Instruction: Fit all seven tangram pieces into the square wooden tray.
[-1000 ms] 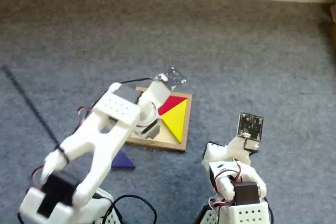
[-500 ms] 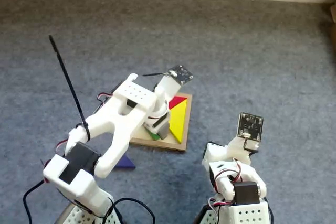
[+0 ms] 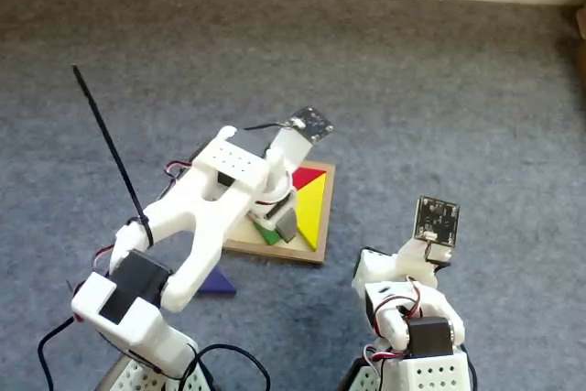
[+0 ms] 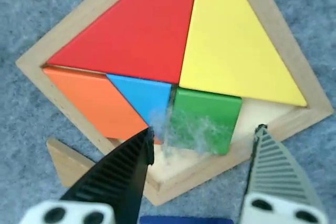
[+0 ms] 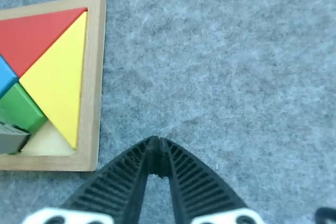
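Left wrist view looks straight down on the square wooden tray (image 4: 294, 61), where five pieces already lie flat. The red triangle (image 4: 136, 30) and the yellow triangle (image 4: 231, 45) fill one half of the tray. The orange piece (image 4: 94, 98), the small light-blue triangle (image 4: 144, 95) and the green square (image 4: 205, 121) sit in a row against their long edges. The left end effector (image 4: 203, 135) hangs over the tray with its jaws spread wide, one on each side of the green square and gripping nothing.

Bare tray floor shows on two sides of the green square, towards two of the tray's corners, so two triangular gaps look unfilled. An unpainted wooden triangle (image 4: 65, 161) lies outside the tray, just beside its rim. A dark blue triangle (image 3: 215, 283) lies on the table near the tray's edge, on the side where the arms are based.

The right end effector (image 5: 158, 142) is pressed together and empty, over bare table beside the tray's yellow side.

My reading is that the green square is seated and the work now turns to the last two pieces. The next move calls for lifting the left end effector off the tray and picking one outside triangle by its edges. It must then be turned so that its long side matches the open gap, without nudging the green square.
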Robot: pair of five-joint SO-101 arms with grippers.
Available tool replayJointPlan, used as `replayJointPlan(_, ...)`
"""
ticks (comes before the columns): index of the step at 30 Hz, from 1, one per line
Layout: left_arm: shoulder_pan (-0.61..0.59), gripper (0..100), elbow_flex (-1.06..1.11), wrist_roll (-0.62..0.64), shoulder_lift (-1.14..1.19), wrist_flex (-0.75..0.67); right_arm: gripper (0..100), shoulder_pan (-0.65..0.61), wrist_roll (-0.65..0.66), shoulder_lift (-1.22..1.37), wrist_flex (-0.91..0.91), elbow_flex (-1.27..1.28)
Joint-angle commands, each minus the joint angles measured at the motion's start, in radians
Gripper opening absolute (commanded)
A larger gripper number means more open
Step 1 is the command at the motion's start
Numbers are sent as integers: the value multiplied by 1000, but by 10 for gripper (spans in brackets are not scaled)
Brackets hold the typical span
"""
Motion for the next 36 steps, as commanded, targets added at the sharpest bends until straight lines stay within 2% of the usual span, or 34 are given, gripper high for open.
replayJointPlan(1,-87,294,15,3,-30,-61,8,12,6,-13,-35,157)
replayJointPlan(6,-124,271,56,-60,41,-203,8,12,6,-13,-35,157)
replayJointPlan(9,-127,234,38,-63,53,-203,8,12,6,-13,-35,157)
replayJointPlan(25,-185,228,4,-58,45,-204,8,12,6,-13,-35,157)
replayJointPlan(36,-214,228,150,-58,-189,-212,8,12,6,-13,-35,157)
